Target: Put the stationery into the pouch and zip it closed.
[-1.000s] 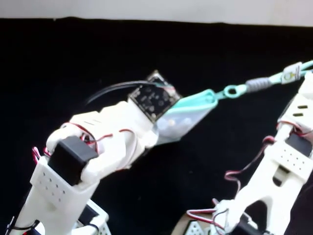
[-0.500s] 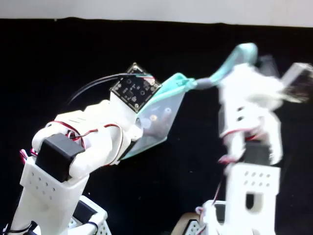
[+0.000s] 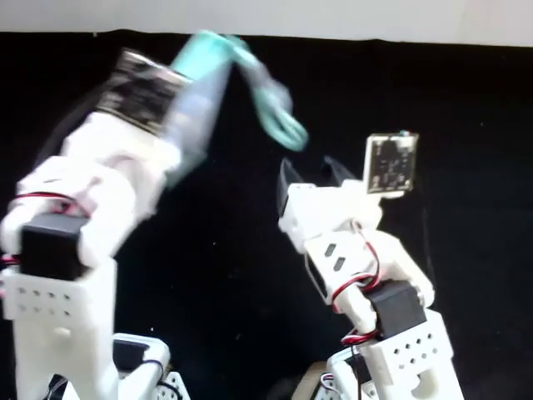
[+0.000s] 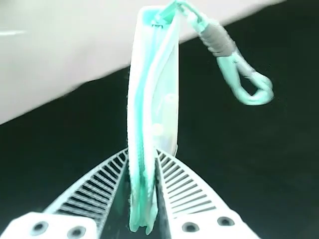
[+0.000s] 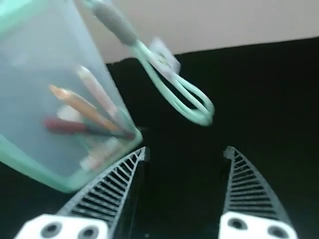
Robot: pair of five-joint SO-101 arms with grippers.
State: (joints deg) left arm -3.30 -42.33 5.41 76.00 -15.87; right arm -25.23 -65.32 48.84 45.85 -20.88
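Covering the whole scene, a black counter point(image 3: 466, 100) is bordered at its far edge by a pale wall point(image 3: 333, 17). The left arm point(image 3: 92, 192) is raised at the left side, and the right arm point(image 3: 358, 250) stands to the right of centre, nearer than the pouch.

A translucent pouch point(image 3: 196, 87) with mint-green trim is held aloft at the far left, well clear of the counter. In the left wrist view it is seen edge-on, and its lower end is pinched between the two ribbed fingers of the left end effector point(image 4: 143, 154). Whether the zip is fully drawn cannot be told.

The right end effector point(image 3: 312, 175) is spread wide with nothing between its fingers; it is placed just below and to the right of the pouch, apart from it. A camera board point(image 3: 391, 162) is mounted beside it.

A mint-green wrist strap point(image 3: 279, 112) with a grey collar hangs in a loop from the pouch's upper corner, between the pouch and the right end effector.

Inside the pouch the stationery is seen through the clear wall: an orange pencil point(image 5: 75, 102) and a red pen point(image 5: 70, 127) lie slanted together with other, less distinct pieces.
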